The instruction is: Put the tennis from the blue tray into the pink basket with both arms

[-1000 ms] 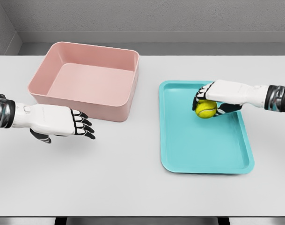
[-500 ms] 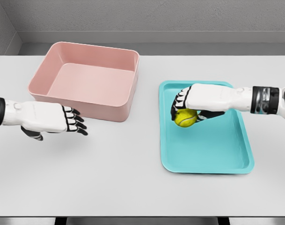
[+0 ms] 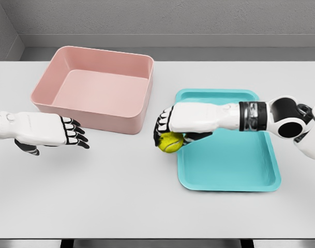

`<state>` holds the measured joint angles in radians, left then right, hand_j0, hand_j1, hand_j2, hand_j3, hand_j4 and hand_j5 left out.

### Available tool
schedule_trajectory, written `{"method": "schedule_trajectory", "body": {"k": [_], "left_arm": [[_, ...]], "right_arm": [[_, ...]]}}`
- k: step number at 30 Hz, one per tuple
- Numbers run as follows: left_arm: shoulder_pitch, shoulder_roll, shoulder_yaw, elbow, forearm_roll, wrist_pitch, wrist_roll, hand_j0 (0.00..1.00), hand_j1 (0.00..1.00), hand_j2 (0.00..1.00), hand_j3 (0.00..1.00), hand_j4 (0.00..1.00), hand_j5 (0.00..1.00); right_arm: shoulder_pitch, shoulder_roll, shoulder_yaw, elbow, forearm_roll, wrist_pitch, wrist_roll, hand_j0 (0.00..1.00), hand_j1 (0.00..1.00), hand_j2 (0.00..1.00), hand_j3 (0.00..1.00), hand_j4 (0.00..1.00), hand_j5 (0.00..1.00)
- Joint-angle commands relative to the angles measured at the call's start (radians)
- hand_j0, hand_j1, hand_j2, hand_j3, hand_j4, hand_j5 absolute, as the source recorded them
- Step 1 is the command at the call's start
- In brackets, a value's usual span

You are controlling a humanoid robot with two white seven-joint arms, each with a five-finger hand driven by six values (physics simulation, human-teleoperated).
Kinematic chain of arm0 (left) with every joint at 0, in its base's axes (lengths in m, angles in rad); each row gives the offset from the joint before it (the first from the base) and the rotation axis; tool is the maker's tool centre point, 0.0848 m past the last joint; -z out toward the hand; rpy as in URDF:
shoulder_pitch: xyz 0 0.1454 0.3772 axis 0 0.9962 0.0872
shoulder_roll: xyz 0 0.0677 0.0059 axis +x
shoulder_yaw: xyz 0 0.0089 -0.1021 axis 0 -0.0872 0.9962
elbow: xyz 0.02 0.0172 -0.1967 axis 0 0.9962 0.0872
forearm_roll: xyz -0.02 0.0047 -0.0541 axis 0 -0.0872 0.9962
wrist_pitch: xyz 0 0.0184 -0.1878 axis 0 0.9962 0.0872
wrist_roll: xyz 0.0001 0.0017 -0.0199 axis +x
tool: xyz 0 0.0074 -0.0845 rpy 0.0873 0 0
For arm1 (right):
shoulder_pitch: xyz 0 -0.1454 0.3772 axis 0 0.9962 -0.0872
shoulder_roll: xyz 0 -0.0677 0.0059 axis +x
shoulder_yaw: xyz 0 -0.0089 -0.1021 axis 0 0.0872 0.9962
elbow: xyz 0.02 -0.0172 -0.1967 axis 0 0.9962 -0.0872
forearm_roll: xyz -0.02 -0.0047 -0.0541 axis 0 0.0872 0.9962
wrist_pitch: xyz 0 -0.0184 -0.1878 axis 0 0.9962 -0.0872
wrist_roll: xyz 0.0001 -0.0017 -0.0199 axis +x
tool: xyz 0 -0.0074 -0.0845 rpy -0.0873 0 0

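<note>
- The right hand grips the yellow-green felt tennis ball from above, fingers curled over its top, which leaves the underside free for a handover.
- The ball is at the left edge of the shallow turquoise plastic tray, over the white table, clear of the tray floor.
- The left hand hovers in front of the pink rectangular plastic basket, palm inward, fingers loosely extended, holding nothing; judged ready to receive.
- The hands are well apart. The basket holds no ball.
</note>
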<state>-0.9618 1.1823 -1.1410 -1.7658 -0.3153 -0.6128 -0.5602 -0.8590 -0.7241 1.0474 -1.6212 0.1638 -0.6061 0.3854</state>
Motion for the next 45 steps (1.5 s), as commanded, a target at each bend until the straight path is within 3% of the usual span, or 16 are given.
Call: {"method": "schedule_trajectory", "body": {"k": [1, 6, 13, 17, 33, 34, 36, 45], "left_arm": [[0.0, 0.0, 0.0, 0.0, 0.004, 0.002, 0.0, 1.0, 1.0, 1.0, 1.0, 1.0, 1.0], [0.0, -0.001, 0.0, 0.0, 0.004, 0.002, 0.0, 1.0, 1.0, 1.0, 1.0, 1.0, 1.0], [0.0, -0.003, 0.001, 0.0, 0.004, 0.002, 0.0, 1.0, 1.0, 1.0, 1.0, 1.0, 1.0], [0.002, -0.003, 0.001, 0.0, 0.004, 0.002, 0.0, 1.0, 1.0, 1.0, 1.0, 1.0, 1.0], [-0.005, -0.018, 0.007, 0.0, 0.002, 0.002, 0.0, 1.0, 1.0, 1.0, 1.0, 1.0, 1.0], [-0.005, -0.015, 0.026, 0.0, 0.005, 0.002, 0.002, 1.0, 1.0, 1.0, 1.0, 1.0, 1.0], [-0.006, -0.017, 0.027, 0.0, 0.004, 0.002, 0.002, 1.0, 1.0, 1.0, 1.0, 1.0, 1.0], [-0.005, -0.017, 0.029, 0.0, 0.005, 0.002, 0.008, 1.0, 1.0, 1.0, 1.0, 1.0, 1.0]], "right_arm": [[0.002, 0.035, 0.006, 0.001, -0.009, 0.006, 0.015, 0.56, 0.56, 0.56, 0.56, 0.56, 0.56], [0.012, 0.101, 0.022, 0.015, -0.004, 0.026, 0.046, 0.56, 0.56, 0.56, 0.56, 0.56, 0.56], [0.014, 0.212, 0.037, 0.104, 0.016, 0.029, 0.086, 0.56, 0.56, 0.56, 0.56, 0.56, 0.56], [0.015, 0.241, 0.065, 0.164, 0.033, 0.026, 0.084, 0.56, 0.56, 0.56, 0.56, 0.56, 0.56], [0.017, 0.253, 0.089, 0.172, 0.043, 0.035, 0.082, 0.57, 0.57, 0.57, 0.57, 0.57, 0.57], [0.017, 0.255, 0.089, 0.17, 0.043, 0.058, 0.084, 0.67, 0.67, 0.67, 0.67, 0.67, 0.67], [0.017, 0.256, 0.089, 0.17, 0.043, 0.086, 0.081, 0.97, 0.97, 0.97, 0.97, 0.97, 0.97], [0.021, 0.256, 0.089, 0.167, 0.043, 0.088, 0.081, 0.98, 0.98, 0.98, 0.98, 0.98, 0.98]]}}
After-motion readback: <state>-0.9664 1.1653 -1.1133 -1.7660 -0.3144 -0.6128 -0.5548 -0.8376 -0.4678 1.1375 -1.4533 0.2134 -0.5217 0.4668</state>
